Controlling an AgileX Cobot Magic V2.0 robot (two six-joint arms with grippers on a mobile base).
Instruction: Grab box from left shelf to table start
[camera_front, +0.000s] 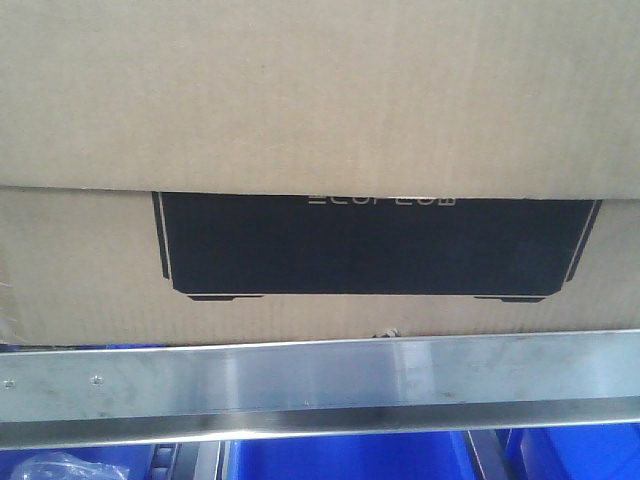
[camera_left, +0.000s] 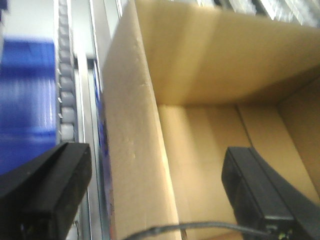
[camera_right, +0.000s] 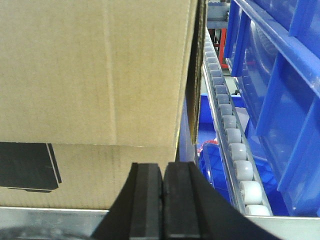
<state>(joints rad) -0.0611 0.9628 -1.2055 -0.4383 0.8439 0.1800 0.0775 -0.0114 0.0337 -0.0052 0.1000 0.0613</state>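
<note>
The brown cardboard box (camera_front: 320, 90) fills the front view, a top flap hanging over its black ECOFLOW panel (camera_front: 370, 245). It rests on the left shelf behind the steel front rail (camera_front: 320, 380). In the left wrist view my left gripper (camera_left: 152, 170) is open and straddles the box's side wall (camera_left: 135, 150): one finger (camera_left: 50, 190) is outside, the other (camera_left: 255, 190) is inside the open box. My right gripper (camera_right: 163, 172) is shut and empty, in front of the box's lower right front corner (camera_right: 150, 175), above the rail (camera_right: 50, 220). The table is out of view.
Blue plastic bins (camera_front: 350, 460) sit below the rail and stand to the right of the box (camera_right: 280, 100). A grey roller track (camera_right: 232, 145) runs beside the box's right side. Another roller track (camera_left: 67, 90) and a blue bin (camera_left: 25, 100) lie left of the box.
</note>
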